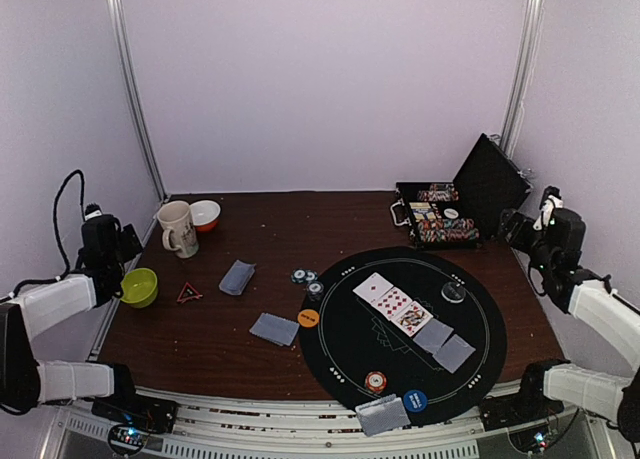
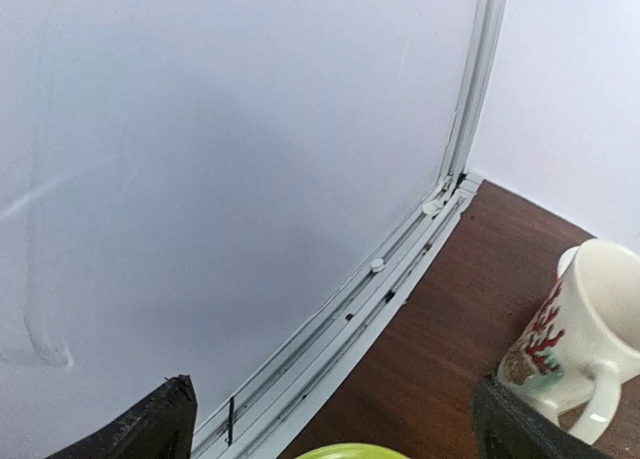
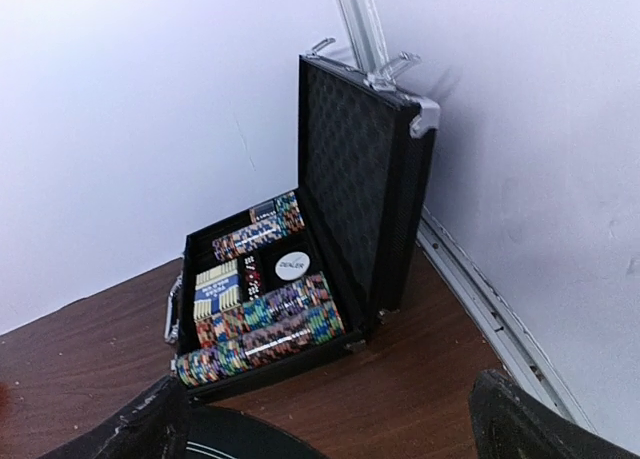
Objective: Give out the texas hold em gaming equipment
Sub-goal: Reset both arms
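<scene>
Top external view: the table (image 1: 200,344) is carrying a round black mat (image 1: 340,354) on its right half and an open case (image 1: 490,184) at the far right corner.
Face-up cards (image 1: 392,302): three are lying overlapped in a slanted row at the mat's centre.
Pair (image 1: 445,344): two face-down cards are lying at the row's near right end, just beside it.
Edge card (image 1: 382,415): it is lying face down over the mat's near rim; whether it is one card or two cannot be told.
Off-mat cards: a far card (image 1: 237,276) and a near card (image 1: 274,328) are lying face down on bare table, left of the mat.
Discs: the orange disc (image 1: 309,318) is sitting on the mat's left rim; the blue disc (image 1: 416,400) is lying just beside the edge card; the dark disc (image 1: 453,291) is lying right of the row.
Chips: a striped chip (image 1: 375,382) is resting on the mat's near part; loose chips (image 1: 308,279) are clustering at its far left rim.
Case chips (image 3: 265,329): rows are filling the tray, with the lid standing upright at its right side.
Left claw (image 2: 332,384): its fingers are standing spread wide, pinching nothing, and facing the left wall, with the mug (image 2: 585,329) at the right.
Right claw (image 3: 328,384): its fingers are standing spread wide, pinching nothing, and facing the case from well apart.
Other items: an orange bowl (image 1: 205,214), a green bowl (image 1: 139,287) and a red triangle (image 1: 189,294) are sitting on the table's left side.
</scene>
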You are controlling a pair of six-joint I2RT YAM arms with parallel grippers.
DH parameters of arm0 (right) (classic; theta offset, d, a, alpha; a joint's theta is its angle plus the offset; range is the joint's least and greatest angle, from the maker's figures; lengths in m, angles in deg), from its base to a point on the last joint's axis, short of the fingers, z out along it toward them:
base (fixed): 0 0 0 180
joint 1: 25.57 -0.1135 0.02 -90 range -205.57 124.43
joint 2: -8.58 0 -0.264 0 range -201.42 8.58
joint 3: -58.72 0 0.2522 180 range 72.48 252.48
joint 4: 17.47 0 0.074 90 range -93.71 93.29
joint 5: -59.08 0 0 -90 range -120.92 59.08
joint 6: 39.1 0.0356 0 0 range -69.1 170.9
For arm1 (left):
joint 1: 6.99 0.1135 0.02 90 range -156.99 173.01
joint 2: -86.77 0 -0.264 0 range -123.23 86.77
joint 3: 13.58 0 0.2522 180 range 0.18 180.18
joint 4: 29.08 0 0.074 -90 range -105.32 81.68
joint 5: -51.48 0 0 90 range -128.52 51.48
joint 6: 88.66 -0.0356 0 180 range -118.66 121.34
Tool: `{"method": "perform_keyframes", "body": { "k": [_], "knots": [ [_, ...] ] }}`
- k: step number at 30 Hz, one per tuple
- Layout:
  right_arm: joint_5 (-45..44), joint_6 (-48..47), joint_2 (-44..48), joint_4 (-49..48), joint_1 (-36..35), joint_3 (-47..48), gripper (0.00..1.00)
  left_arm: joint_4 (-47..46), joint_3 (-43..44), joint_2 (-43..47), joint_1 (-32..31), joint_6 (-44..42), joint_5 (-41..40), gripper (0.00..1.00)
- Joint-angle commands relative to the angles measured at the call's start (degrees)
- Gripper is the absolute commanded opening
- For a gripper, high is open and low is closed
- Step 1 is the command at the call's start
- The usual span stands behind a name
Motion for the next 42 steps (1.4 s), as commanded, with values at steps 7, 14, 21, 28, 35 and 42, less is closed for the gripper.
{"method": "perform_keyframes", "body": {
  "k": [7, 14, 21, 28, 35, 42],
  "knots": [
    [-6.3, -5.3, -0.6, -33.3, 0.4, -22.8, 1.0, -42.4, -19.5, -4.6, -1.0, 0.9, -6.1, 0.98],
    [-3.0, -6.6, -13.9, -52.5, 0.4, -26.1, 1.0, -63.1, -22.4, -17.7, -4.9, -6.6, -9.1, 0.98],
    [4.6, -9.5, -24.6, -54.5, 0.5, -19.4, 1.0, -60.4, -18.8, -19.5, -6.2, -13.5, 0.9, 0.98],
    [6.6, -12.1, -36.0, -67.7, 0.5, -19.6, 1.0, -59.2, -14.1, -23.2, -9.1, -19.5, 3.3, 0.98],
    [7.7, -13.6, -38.9, -63.3, -0.2, -15.3, 1.0, -69.8, -18.9, -24.9, -12.6, -25.4, 5.4, 0.98],
    [7.6, -13.8, -38.4, -62.0, -0.2, -15.2, 1.0, -76.9, -20.4, -29.2, -13.6, -26.8, 6.5, 0.98]
  ]
}}
